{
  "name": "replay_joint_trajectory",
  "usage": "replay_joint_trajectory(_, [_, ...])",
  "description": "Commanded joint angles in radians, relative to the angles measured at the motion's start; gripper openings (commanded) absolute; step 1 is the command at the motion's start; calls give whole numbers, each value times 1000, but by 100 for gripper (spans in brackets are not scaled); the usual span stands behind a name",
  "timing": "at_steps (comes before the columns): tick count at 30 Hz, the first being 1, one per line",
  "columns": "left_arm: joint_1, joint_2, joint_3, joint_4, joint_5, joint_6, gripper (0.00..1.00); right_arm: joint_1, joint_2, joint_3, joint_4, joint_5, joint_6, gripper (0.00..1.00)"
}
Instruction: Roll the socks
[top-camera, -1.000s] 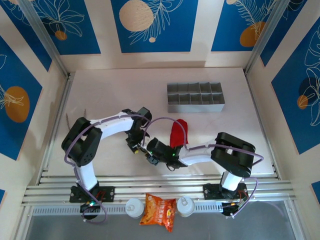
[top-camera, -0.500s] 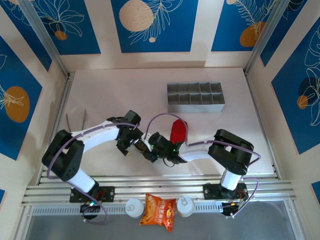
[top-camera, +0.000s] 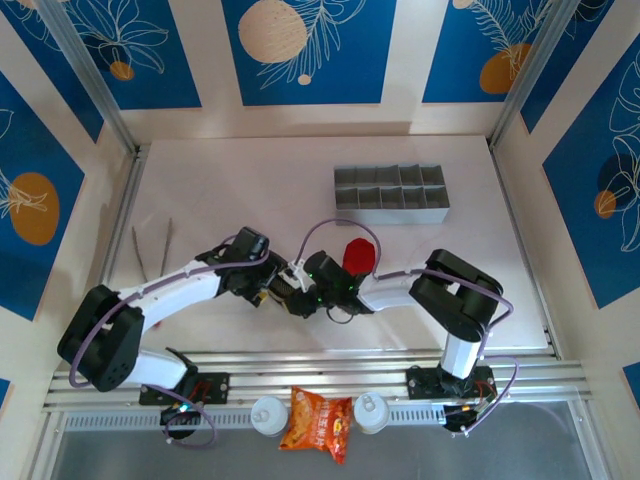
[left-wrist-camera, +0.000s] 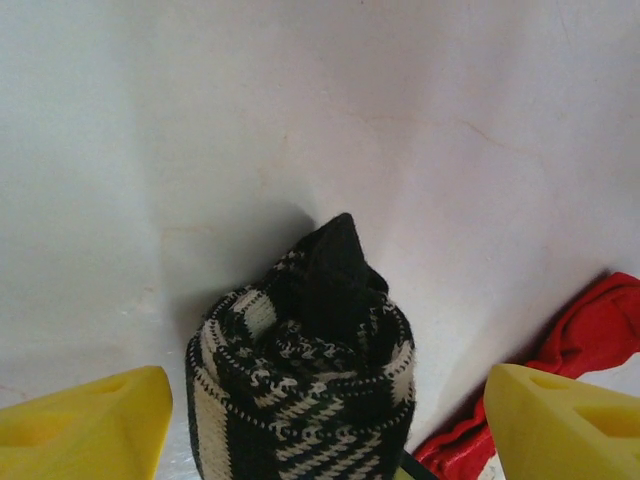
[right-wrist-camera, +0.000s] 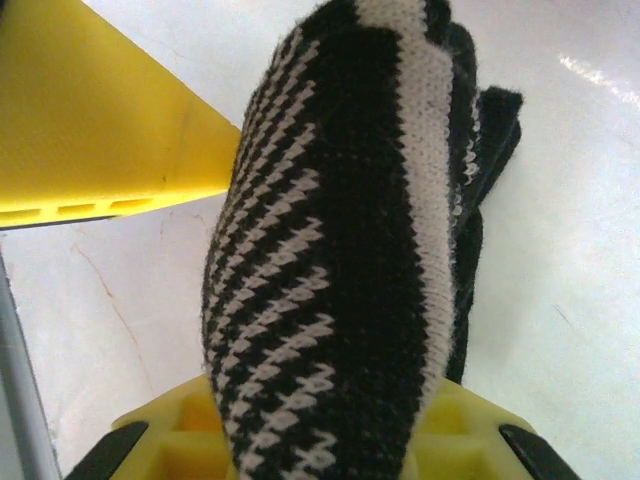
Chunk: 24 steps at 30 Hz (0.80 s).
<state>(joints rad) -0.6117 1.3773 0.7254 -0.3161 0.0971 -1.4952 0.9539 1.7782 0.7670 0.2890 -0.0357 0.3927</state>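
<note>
Left gripper (left-wrist-camera: 320, 430) shifted; knit sock-roll (left-wrist-camera: 305, 370), seemingly.

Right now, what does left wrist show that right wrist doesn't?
Left wrist's extra: the red sock lying beside the black patterned sock, and the left hand open, its yellow fingers standing apart from the fabric on both sides. Right wrist's extra: the right hand clamped on that sock, close enough to read the knit. Shared: the black patterned sock, rolled up, and the white table.
</note>
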Motion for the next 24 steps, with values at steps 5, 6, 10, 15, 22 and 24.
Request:
replay_joint_trajectory(5, [-42, 7, -75, 79, 42, -47, 72, -58, 102, -35, -229, -104, 104, 0])
replay_joint_trajectory(6, [-44, 14, -75, 82, 43, -47, 72, -64, 106, -33, -229, -116, 110, 0])
replay_joint_trajectory(10, [-51, 32, -79, 71, 35, -43, 71, -94, 124, -25, -221, -171, 149, 0])
replay_joint_trajectory(15, [-57, 38, -103, 122, 33, -70, 73, -119, 139, -15, -225, -208, 188, 0])
replay_joint_trajectory(22, [-65, 105, -115, 178, 33, -84, 70, -156, 145, -13, -191, -273, 263, 0])
replay_joint_trajectory(24, [-66, 132, -113, 213, 30, -82, 69, -159, 145, -5, -191, -292, 281, 0])
